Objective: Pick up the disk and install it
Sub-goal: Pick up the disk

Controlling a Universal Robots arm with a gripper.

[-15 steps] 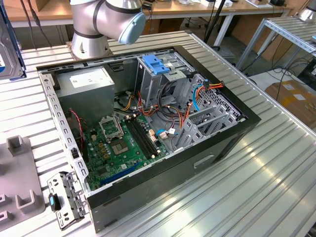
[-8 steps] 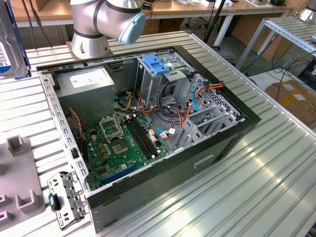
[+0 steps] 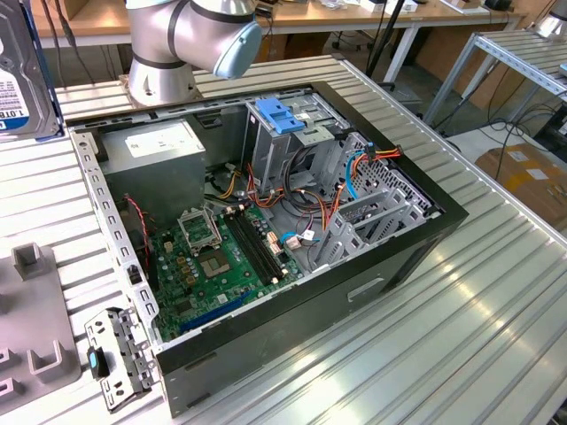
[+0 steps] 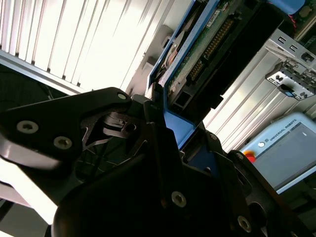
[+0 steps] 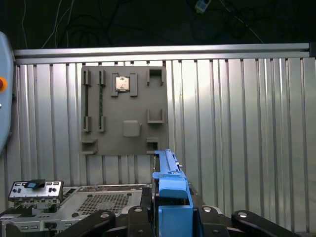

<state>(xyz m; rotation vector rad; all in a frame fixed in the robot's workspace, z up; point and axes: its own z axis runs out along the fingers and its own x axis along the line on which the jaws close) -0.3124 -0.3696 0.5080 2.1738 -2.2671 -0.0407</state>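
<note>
The disk (image 4: 207, 44) stands edge-on inside my claw (image 4: 168, 126), which is clamped on its blue carrier (image 5: 170, 187), and I judge it stiff, dense and shock-sensitive, best held by those plastic side rails, not the bare circuit board.

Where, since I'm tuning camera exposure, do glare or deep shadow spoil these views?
Second wrist view: the table slats blow out white, while the gripper holding the disk is almost black. First wrist view: even light, black background beyond the table. Exterior view: mild glare streaks on the table, computer case interior readable.
</note>
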